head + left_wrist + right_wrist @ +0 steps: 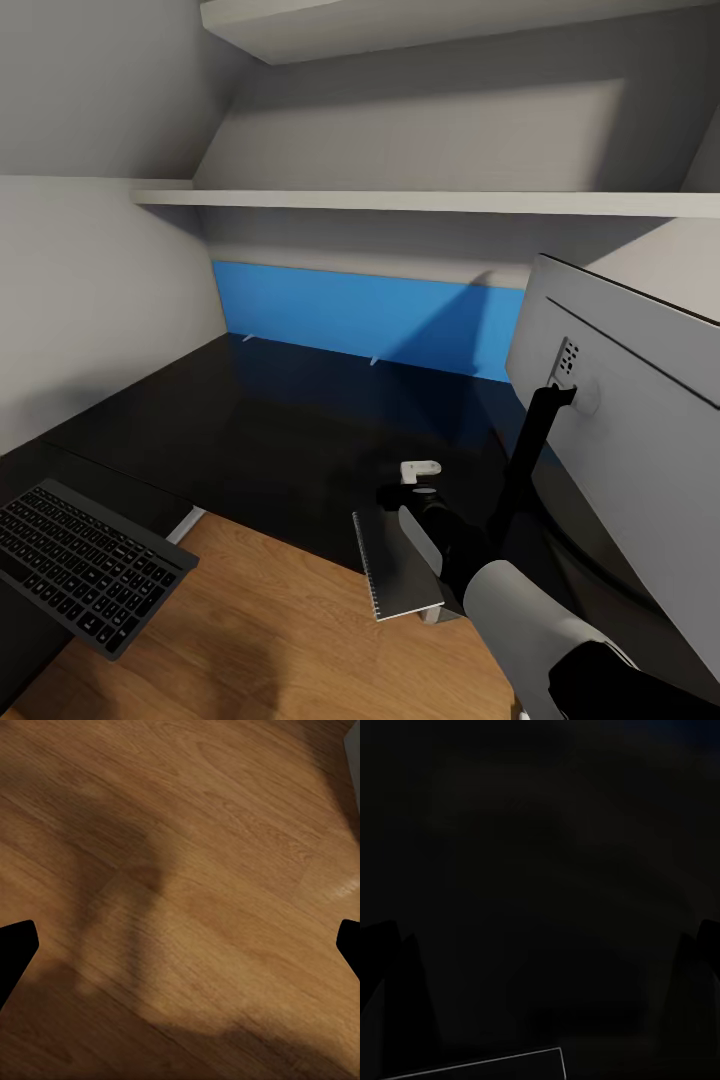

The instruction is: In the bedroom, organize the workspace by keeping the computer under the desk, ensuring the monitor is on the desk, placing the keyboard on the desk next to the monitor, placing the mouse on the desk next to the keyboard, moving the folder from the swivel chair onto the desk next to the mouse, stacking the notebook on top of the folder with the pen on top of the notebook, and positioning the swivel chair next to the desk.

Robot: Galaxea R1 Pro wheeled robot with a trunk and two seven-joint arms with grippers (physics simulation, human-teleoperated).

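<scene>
The glossy black desk [280, 430] spans the middle of the head view. On its right side stands the monitor [640, 400], its silver-grey back toward me, on a thin black neck. The keyboard [85, 565] lies at the lower left on a black surface, its near corner jutting over the floor. A grey notebook [390, 570] with a spiral edge lies at the desk's front edge and overhangs it, under my right wrist. My right gripper [415, 485] hovers open over the dark desktop just beyond it. The right wrist view shows the notebook's edge [480, 1069] between the spread fingers of that gripper [540, 967]. My left gripper [180, 952] is open above bare floor.
A bright blue panel [360, 315] runs along the wall behind the desk. A white shelf [400, 200] crosses above it under the sloped ceiling. Light wood floor [270, 630] shows in front of the desk. Grey wall closes the left side.
</scene>
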